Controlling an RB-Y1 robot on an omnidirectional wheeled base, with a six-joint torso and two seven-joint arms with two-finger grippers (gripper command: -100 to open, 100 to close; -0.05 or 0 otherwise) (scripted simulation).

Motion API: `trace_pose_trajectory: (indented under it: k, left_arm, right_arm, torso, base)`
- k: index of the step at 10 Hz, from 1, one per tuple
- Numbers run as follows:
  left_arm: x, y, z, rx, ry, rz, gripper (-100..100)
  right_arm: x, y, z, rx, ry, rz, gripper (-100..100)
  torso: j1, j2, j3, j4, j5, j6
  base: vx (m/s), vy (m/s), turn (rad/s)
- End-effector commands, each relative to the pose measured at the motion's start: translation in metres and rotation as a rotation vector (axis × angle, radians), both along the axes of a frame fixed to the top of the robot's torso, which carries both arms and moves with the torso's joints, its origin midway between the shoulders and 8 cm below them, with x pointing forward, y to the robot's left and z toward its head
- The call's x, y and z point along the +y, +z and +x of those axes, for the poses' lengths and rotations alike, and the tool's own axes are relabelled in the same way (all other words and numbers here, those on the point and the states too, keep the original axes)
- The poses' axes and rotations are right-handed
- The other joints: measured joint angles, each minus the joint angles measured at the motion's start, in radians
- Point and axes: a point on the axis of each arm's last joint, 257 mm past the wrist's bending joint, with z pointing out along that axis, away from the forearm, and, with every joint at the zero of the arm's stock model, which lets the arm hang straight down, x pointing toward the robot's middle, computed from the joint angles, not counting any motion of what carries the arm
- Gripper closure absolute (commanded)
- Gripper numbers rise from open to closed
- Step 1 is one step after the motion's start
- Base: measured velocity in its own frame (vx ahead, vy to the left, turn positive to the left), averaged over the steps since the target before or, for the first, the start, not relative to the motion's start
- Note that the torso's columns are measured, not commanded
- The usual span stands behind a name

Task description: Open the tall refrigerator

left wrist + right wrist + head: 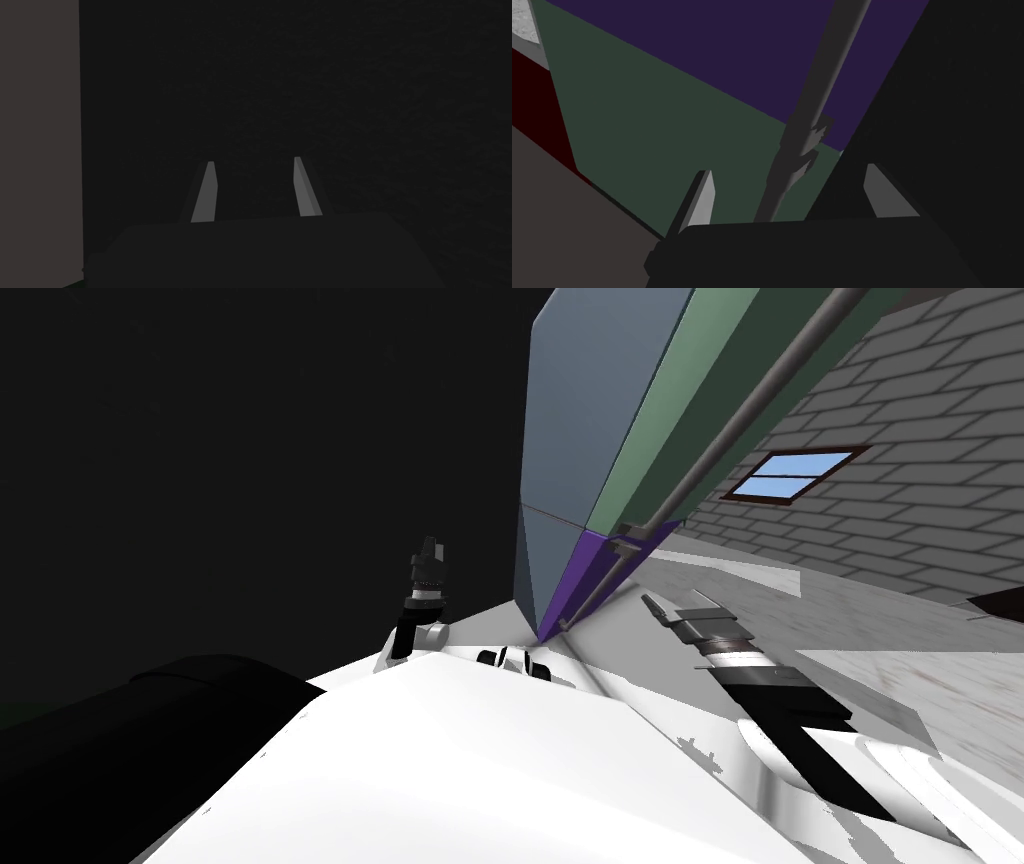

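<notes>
The tall refrigerator [570,418] leans across the head view, with a grey-blue side, a green upper door [680,388] and a purple lower door [580,573]. A grey bar handle [760,398] runs along the green door and a shorter one [600,578] along the purple door. My right gripper [650,603] hovers beside the lower handle, open. In the right wrist view the grey handle bar [807,125] rises between the spread fingers of the right gripper [788,168], in front of the green door [652,130] and purple door [737,45]. My left gripper [430,550] is raised to the refrigerator's left, and seen close up this left gripper [254,160] is open on nothing.
A grey brick wall with a small window [795,475] stands to the right of the refrigerator, above pale floor [880,618]. A black area [200,438] lies to the refrigerator's left. A dark red strip [532,100] borders the green door.
</notes>
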Motion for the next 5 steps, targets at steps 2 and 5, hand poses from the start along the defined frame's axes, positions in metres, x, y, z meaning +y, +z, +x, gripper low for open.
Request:
trace_pose_trajectory:
  k: [2,5]
  left_arm:
    - [0.000,0.000,0.000,0.000,0.000,0.000,0]
    - [0.000,0.000,0.000,0.000,0.000,0.000,0]
  right_arm:
    - [-0.023,0.006,0.009,0.023,-0.042,-0.153,-100]
    - [-0.039,0.013,0.015,0.034,-0.070,-0.259,-100]
  torso:
    - [-0.002,0.000,0.000,0.000,-0.001,0.000]
    - [-0.001,0.000,0.000,0.000,0.000,0.000]
  base:
    - [0.097,0.106,0.007]
    - [0.088,0.103,0.008]
